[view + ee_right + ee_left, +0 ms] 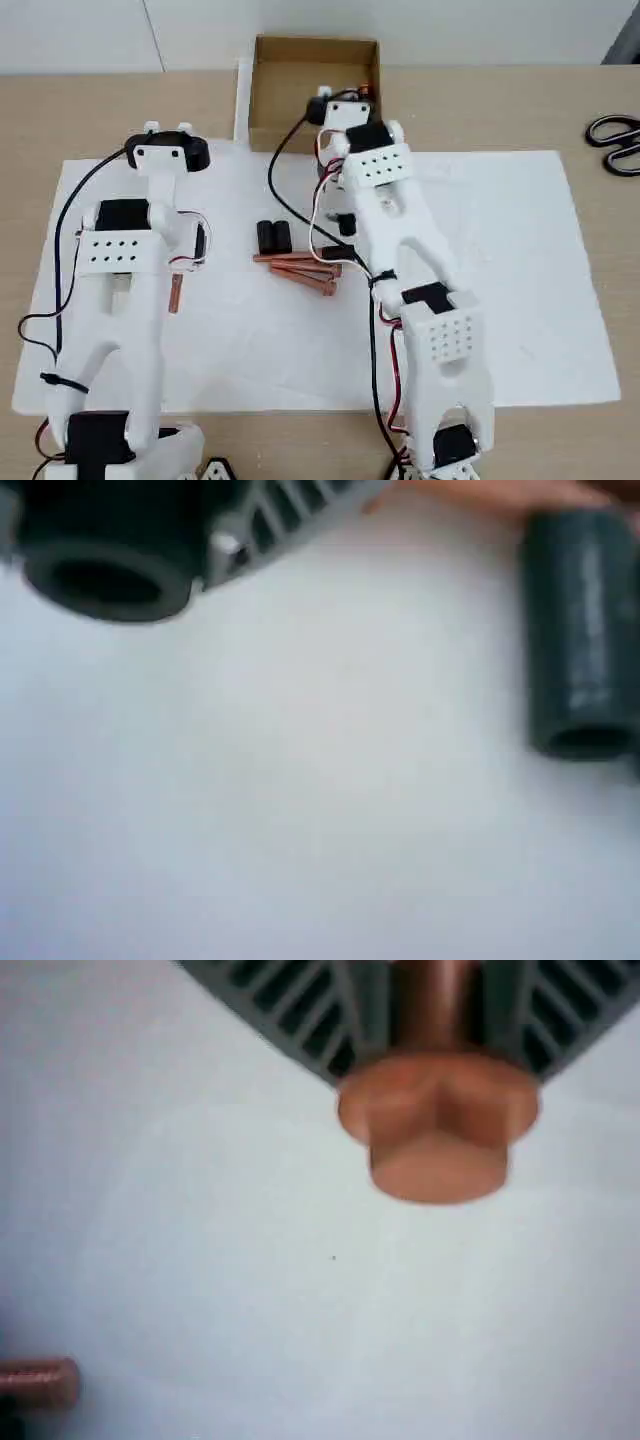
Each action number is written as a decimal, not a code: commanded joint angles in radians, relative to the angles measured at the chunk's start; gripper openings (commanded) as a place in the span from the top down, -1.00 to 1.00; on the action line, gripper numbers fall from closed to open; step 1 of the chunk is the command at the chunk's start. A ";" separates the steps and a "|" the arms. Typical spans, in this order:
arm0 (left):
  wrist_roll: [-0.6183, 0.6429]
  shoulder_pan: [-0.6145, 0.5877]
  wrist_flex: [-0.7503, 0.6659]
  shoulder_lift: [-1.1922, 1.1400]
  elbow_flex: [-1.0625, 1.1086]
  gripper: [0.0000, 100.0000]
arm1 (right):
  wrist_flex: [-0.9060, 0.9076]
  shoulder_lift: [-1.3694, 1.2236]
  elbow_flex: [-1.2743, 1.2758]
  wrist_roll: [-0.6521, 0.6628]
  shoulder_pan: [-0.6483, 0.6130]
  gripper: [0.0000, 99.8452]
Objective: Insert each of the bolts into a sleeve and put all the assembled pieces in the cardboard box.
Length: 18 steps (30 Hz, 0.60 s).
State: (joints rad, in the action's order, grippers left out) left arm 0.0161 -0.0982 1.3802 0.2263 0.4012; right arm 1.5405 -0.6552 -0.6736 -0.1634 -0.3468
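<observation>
My left gripper (435,1005) is shut on a copper bolt (438,1130) and holds it over the white sheet; the high view has that bolt (176,293) left of centre. My right gripper (130,520) is shut on a black sleeve (105,565), whose open end faces the camera, just above the sheet. In the high view this gripper (343,226) hangs right of the loose parts. Three loose sleeves (273,236) lie mid-sheet, one of them, a sleeve (582,630), close by. A few loose bolts (302,267) lie just below the sleeves.
The cardboard box (262,95) stands open at the back, behind the right arm's wrist. White paper (520,250) covers the table's middle. Scissors (618,143) lie at the far right edge. Cables (290,205) trail from the right arm across the sheet.
</observation>
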 commanded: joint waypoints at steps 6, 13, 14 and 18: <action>-0.005 0.008 -0.018 0.051 -0.048 0.99 | 0.051 0.240 -0.052 0.084 0.053 0.98; -0.003 0.006 -0.014 0.051 -0.050 0.99 | 0.096 0.395 -0.051 0.091 0.061 0.98; -0.003 0.006 -0.014 0.051 -0.050 0.99 | 0.094 0.410 -0.051 0.091 0.061 0.98; 0.058 0.006 -0.014 0.052 -0.050 0.99 | 0.090 0.475 -0.051 0.087 0.056 0.98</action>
State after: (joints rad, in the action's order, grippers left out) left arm 0.0253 -0.0982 1.3802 0.2263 0.4012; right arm 1.6310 -0.2808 -0.6751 -0.0821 -0.2961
